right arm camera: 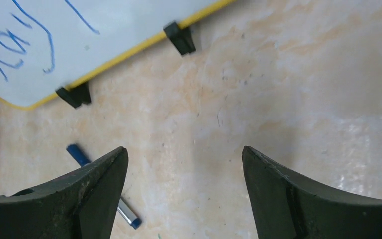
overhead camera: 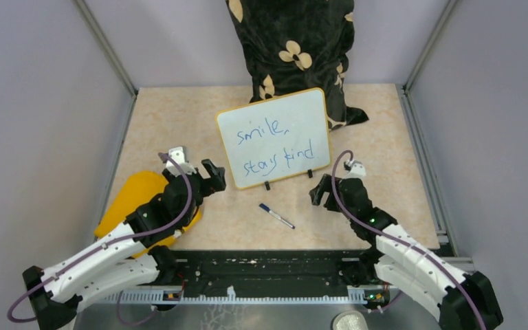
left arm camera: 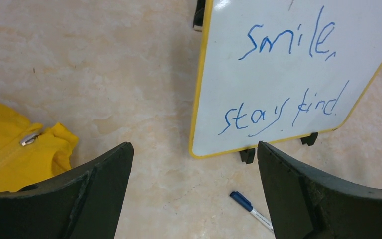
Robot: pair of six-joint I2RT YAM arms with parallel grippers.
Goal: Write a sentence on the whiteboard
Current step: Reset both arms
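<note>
Yellow-rimmed whiteboard (overhead camera: 309,124) is standing ahead of left gripper (left arm camera: 194,147) and right gripper (right arm camera: 184,149), both spreading wide, empty, and is showing a blue sentence (overhead camera: 268,130).

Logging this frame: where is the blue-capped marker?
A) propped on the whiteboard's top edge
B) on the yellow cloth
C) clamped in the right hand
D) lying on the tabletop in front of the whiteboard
D: the marker lies flat on the tabletop, just in front of the whiteboard, while the left hand and the right hand are both open and empty.
</note>
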